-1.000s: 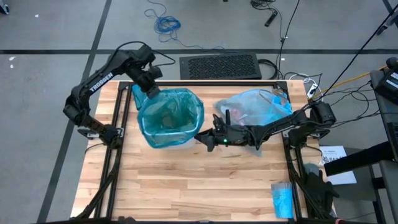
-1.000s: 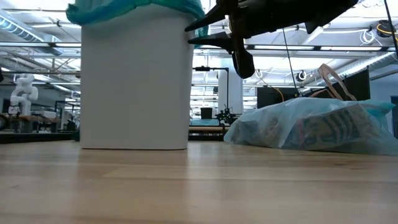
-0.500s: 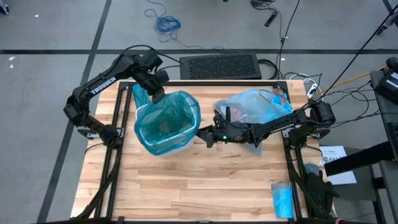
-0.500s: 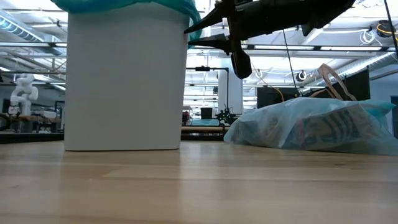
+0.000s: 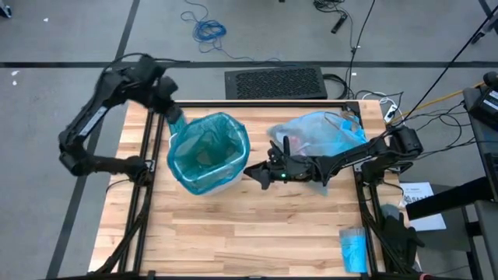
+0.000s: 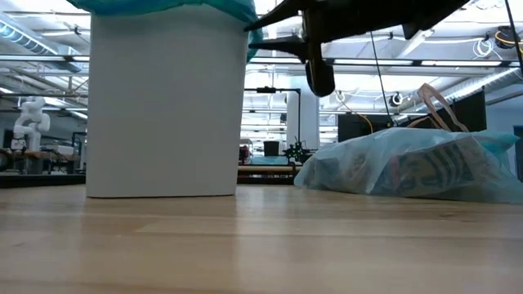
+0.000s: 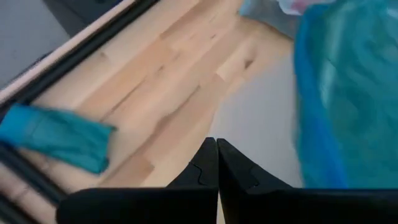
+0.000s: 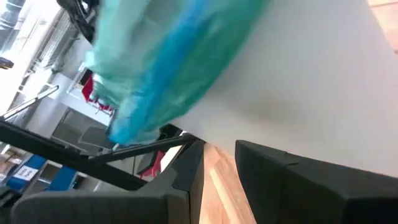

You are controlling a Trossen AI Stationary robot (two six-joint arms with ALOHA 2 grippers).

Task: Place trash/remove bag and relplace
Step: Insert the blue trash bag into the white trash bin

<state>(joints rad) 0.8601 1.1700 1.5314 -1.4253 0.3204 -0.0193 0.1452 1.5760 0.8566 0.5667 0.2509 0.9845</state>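
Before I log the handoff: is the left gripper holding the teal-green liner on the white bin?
No: the left gripper is shut on nothing, away from the teal-green liner.

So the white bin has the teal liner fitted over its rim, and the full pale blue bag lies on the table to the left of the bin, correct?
Not quite. In the high view the pale blue bag lies on the table to the right of the white bin, not its left. The teal liner is fitted over the rim.
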